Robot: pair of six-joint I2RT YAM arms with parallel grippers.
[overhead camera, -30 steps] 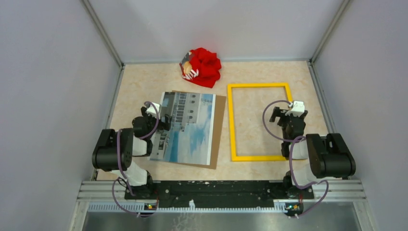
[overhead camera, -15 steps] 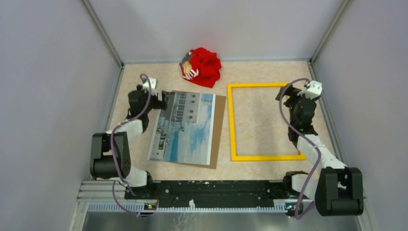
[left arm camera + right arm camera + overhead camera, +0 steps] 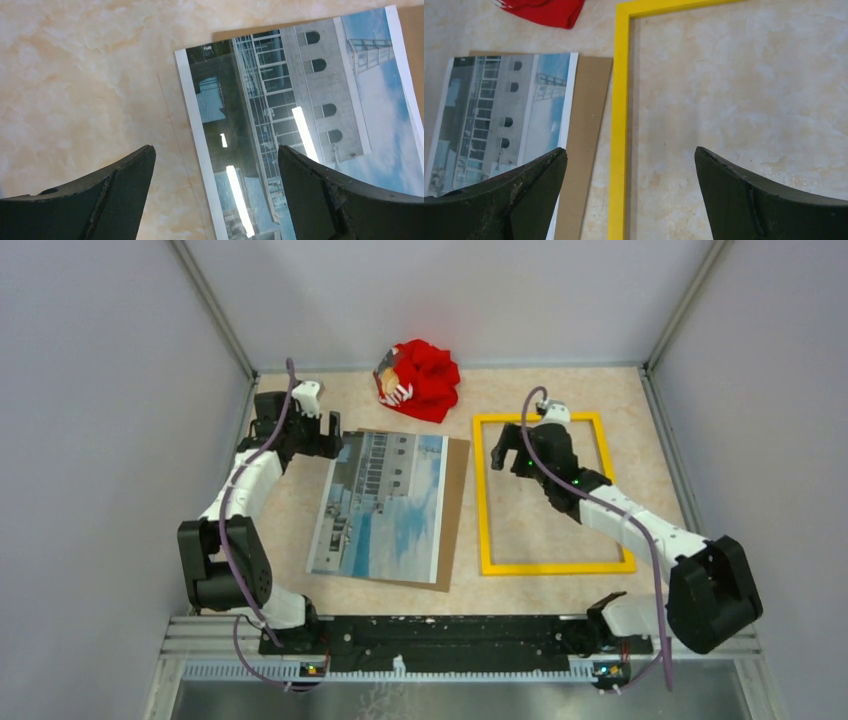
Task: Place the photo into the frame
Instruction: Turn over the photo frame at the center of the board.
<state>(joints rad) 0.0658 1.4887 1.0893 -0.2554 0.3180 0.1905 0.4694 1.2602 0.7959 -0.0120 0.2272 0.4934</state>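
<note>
My left arm is stretched forward along the left side of the desk (image 3: 285,525). Its pincer (image 3: 325,435) points down over the far left corner of the photo (image 3: 385,505), with both fingers spread wide and nothing between them. In the left wrist view that pincer (image 3: 215,150) straddles the print's white left border, one finger over bare desk and the other over the picture.

My right arm reaches diagonally across the inside of the frame (image 3: 479,500). Its pincer (image 3: 505,455) hangs near the far left corner, also released and empty. From the right wrist camera, the frame's left rail (image 3: 619,100) runs between the spread fingers.

The photo lies flat on a brown backing board (image 3: 455,500) just left of the frame, outside it and slightly skewed. A strip of board shows between the print and the yellow rail. A crumpled red cloth (image 3: 425,378) sits at the far edge, beyond both.
</note>
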